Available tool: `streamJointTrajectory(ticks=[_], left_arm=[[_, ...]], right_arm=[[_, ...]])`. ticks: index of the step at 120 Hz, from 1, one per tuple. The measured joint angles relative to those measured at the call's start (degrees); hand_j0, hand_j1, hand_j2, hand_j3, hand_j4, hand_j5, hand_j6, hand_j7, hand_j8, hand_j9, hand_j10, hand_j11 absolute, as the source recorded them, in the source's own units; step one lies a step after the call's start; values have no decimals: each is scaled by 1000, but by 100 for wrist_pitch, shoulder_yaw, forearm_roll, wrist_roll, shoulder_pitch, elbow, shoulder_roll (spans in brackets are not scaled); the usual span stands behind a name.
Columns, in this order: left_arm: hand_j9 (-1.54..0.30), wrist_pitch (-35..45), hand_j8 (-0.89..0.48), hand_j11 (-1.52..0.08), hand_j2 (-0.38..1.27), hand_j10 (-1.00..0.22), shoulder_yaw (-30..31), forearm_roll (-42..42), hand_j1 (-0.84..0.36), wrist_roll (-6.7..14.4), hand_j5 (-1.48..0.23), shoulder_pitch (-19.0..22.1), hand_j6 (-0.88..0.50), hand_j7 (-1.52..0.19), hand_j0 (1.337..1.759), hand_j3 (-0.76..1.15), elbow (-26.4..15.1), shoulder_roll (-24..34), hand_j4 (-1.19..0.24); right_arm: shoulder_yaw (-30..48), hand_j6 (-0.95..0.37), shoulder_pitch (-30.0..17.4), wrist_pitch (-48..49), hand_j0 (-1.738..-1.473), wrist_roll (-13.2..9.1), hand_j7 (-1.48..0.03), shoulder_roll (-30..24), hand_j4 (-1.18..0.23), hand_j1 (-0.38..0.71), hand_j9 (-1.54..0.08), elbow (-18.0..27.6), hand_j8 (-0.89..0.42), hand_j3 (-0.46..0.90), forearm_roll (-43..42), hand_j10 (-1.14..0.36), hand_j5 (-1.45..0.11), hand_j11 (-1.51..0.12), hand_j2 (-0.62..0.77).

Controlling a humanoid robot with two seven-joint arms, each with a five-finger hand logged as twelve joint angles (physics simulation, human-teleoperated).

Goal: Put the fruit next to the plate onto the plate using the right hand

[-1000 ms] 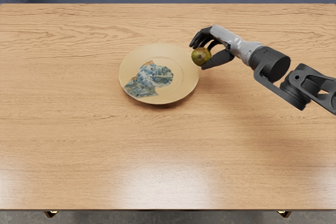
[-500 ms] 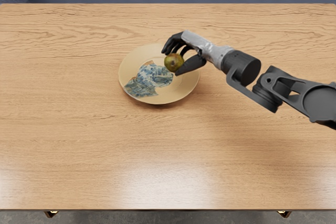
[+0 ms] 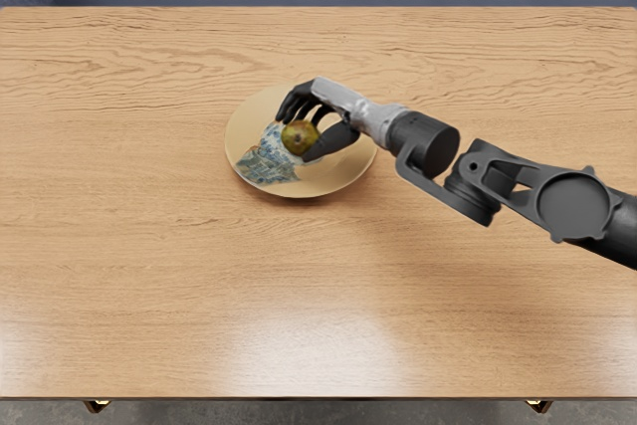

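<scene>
Item: fruit (image 3: 299, 135), small, yellow-green; recorded over the middle of the plate (image 3: 350, 158), centre of the frame; pinched between the curled fingers and thumb of the right hand (image 3: 317, 114); contact with the plate could not be told. Plate: tan, blue-patterned centre; set on the desk (image 3: 149, 276). Risk noted: if released from height, the round fruit could be rolled over the shallow rim; the plate could be nudged by the fingers.
</scene>
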Motion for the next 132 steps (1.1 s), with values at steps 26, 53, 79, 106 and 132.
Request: streamJointTrajectory(ticks=[26,53,79,106,132], left_arm=[[-5,0,-4,-5,1,-4,0,0,345,-1,-5,0,-4,-5,1658,0,0,0,-4],[-5,0,-4,-5,1,-4,0,0,345,0,-5,0,-4,-5,1658,0,0,0,-4],[-5,-1,-4,-5,1,-4,0,-1,345,-1,-5,0,-4,-5,1658,0,0,0,-4],[-5,-38,-4,-5,1,-4,13,-9,344,4,-5,47,-4,-5,1658,0,-7,0,-4],[-5,-43,-4,-5,1,-4,23,-5,344,7,-5,70,-4,-5,1658,0,-9,0,-4]], right_arm=[[-64,-490,-7,-3,-1658,-41,-738,175,-562,250,-737,-154,-423,0,-12,-550,-747,-739,164],[-32,-242,4,-112,-1658,-303,-347,167,-266,-57,-347,-164,-220,0,8,-262,-350,-348,41],[542,-100,150,861,-1658,-645,-139,-728,-107,-231,-139,18,-92,0,531,-106,-140,-139,12],[1090,-46,97,3433,-1658,-667,-61,-2577,-48,-297,-61,234,-43,0,2657,-47,-62,-61,3],[1187,-28,-325,4080,-1658,-651,-35,-3581,-28,-319,-36,211,-27,0,4025,-28,-36,-36,0]])
